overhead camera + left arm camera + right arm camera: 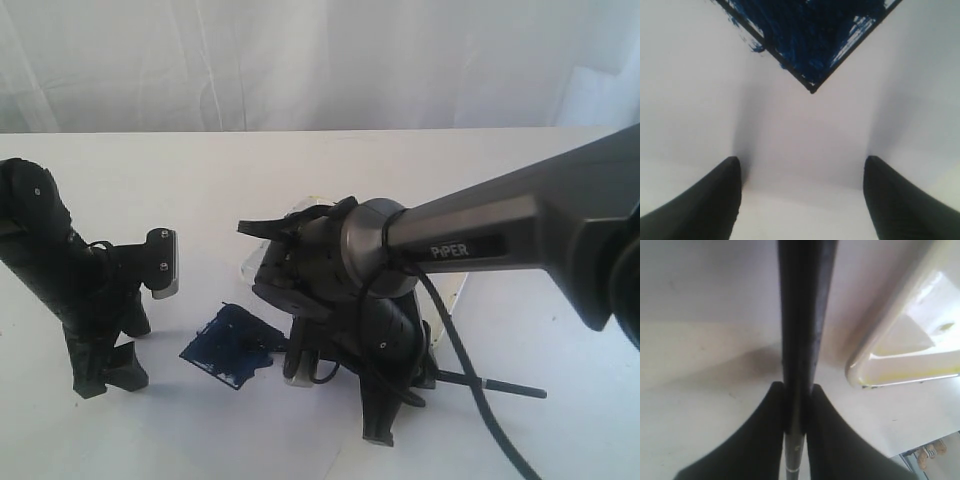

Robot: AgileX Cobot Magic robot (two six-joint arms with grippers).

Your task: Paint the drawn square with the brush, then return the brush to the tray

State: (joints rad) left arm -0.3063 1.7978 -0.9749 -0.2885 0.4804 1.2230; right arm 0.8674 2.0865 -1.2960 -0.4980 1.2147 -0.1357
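Note:
The drawn square (230, 346) lies on the white paper, turned like a diamond and smeared dark blue; its near corner (810, 45) fills the top of the left wrist view. My left gripper (110, 378) (801, 160) hangs open over bare paper just left of the square, holding nothing. The right gripper (797, 387) (395, 388) is low beside the square's right edge, shut on the brush (802, 315). The brush's thin black rear end (505, 386) sticks out to the right. Its tip is hidden. The tray (262, 258) (890, 340) sits behind the right wrist, mostly covered.
The right arm (500, 235) reaches in from the right across the tray, with a black cable (470, 385) looping down toward the front edge. The left arm's body (50, 250) stands at the far left. A white curtain (300, 60) closes off the back.

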